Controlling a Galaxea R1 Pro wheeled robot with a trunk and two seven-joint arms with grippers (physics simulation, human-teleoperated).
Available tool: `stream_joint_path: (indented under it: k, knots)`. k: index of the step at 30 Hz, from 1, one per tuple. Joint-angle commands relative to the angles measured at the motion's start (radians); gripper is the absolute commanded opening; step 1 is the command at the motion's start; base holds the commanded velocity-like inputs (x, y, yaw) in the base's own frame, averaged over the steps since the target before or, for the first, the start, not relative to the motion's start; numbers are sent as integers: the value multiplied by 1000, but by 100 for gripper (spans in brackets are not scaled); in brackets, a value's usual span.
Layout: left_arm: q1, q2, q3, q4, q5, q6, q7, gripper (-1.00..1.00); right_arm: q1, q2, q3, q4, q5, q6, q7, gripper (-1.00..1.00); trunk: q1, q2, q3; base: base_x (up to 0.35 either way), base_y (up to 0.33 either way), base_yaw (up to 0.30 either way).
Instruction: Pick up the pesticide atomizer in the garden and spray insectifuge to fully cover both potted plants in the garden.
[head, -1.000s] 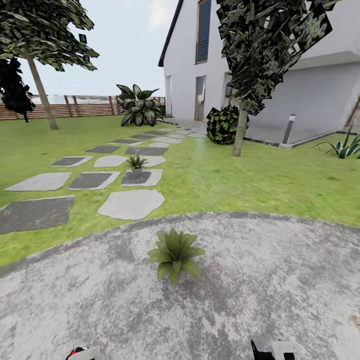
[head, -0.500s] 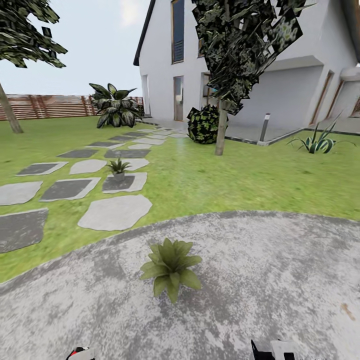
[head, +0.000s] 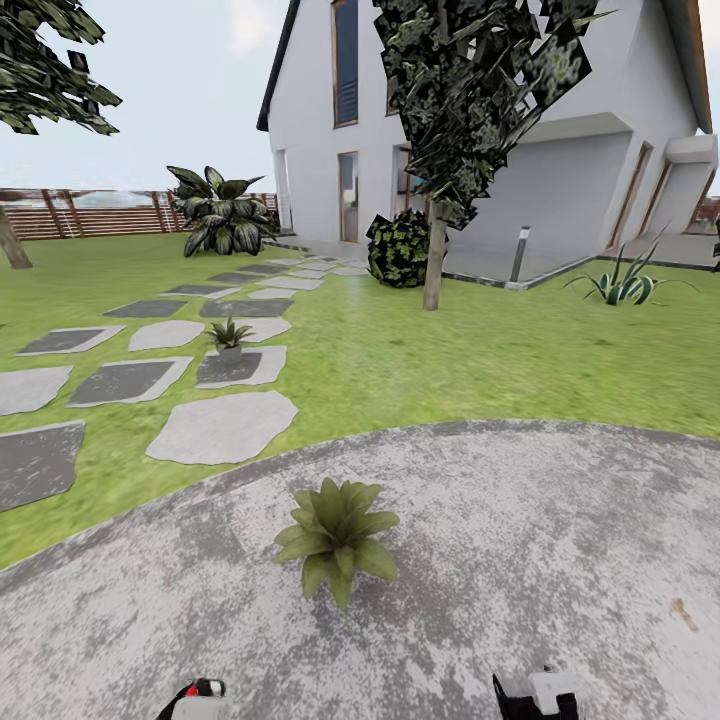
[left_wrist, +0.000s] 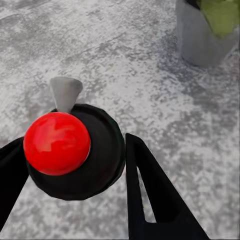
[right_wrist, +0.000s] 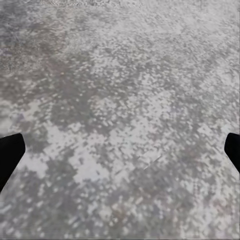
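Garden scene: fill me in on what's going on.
The left hand grips the atomizer, its red part facing the wrist camera. The right hand is open over bare paving. One potted plant sits just ahead on the round paved patch; the other stands farther off among the stepping stones.

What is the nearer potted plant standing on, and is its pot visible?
The nearer green-leaved potted plant stands on the round grey paved patch. From the head view its leaves cover the pot. The left wrist view shows a small grey pot resting on that paving, presumably this plant's.
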Motion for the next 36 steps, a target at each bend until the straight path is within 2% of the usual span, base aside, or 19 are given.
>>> stream_joint_path:
  k: [1,2,3,4,6,8,9,10,11,12,13,16,17,18,22,25,26,31,36]
  knots:
    - [-3,10,-20,0,-4,0,-64,-100,-1,0,34,-23,22,-2,0,100,0,0,-1,0,0,0]
    - [-6,22,-47,-3,-13,4,-124,-100,0,0,66,-51,50,0,0,100,0,0,-1,0,0,0]
    - [-17,42,-76,-8,-35,22,-207,-100,-1,0,115,-94,100,6,0,100,0,0,-1,0,0,0]
    - [-35,55,-87,-8,-52,49,-253,-100,-1,0,144,-120,137,18,0,100,0,0,-1,0,0,0]
    - [-89,75,-102,-8,-108,162,-336,-100,-2,0,188,-173,226,74,10,100,0,0,-1,0,0,0]
    - [-126,82,-106,-11,-171,258,-366,-100,-3,1,201,-218,290,132,65,100,0,0,-1,0,0,0]
    - [-134,82,-106,-12,-190,277,-371,-100,-4,1,203,-231,304,145,89,100,0,0,-1,0,0,0]
    - [-150,82,-107,-13,-229,304,-379,-100,-5,1,206,-258,327,168,146,100,0,0,-1,0,0,0]
    - [-164,81,-108,-14,-273,323,-386,-100,-7,1,207,-285,343,187,212,100,0,0,-1,0,0,0]
    - [-181,76,-108,-14,-345,341,-404,-100,-10,1,209,-325,357,209,310,100,0,0,-1,0,0,0]
    - [-185,74,-108,-14,-370,345,-415,-100,-12,1,209,-337,360,214,341,100,0,0,-1,0,0,0]
    - [-212,65,-107,-17,-502,363,-536,-100,-23,3,210,-404,370,231,479,100,0,0,-1,0,0,0]
    - [-218,65,-107,-17,-516,365,-558,-100,-25,4,211,-413,371,232,495,100,0,0,-1,0,0,0]
    - [-236,63,-107,-17,-545,369,-618,-100,-29,17,211,-435,374,235,537,100,0,0,-1,0,0,0]
    - [-264,62,-107,-18,-575,369,-696,-100,-36,55,212,-457,385,238,602,100,0,0,-1,0,0,0]
    - [-267,61,-109,-19,-578,368,-704,-100,-41,65,212,-460,403,239,611,100,0,0,-1,0,0,0]
    - [-273,55,-111,-25,-584,362,-710,-100,-46,71,212,-465,401,238,614,100,0,0,-1,0,0,0]
    - [-276,68,-113,-34,-589,354,-707,-100,-57,99,211,-464,394,237,604,100,0,0,-1,0,0,0]
    - [-280,61,-115,-50,-600,331,-732,-100,-58,127,210,-464,400,239,606,100,0,0,-1,0,0,0]
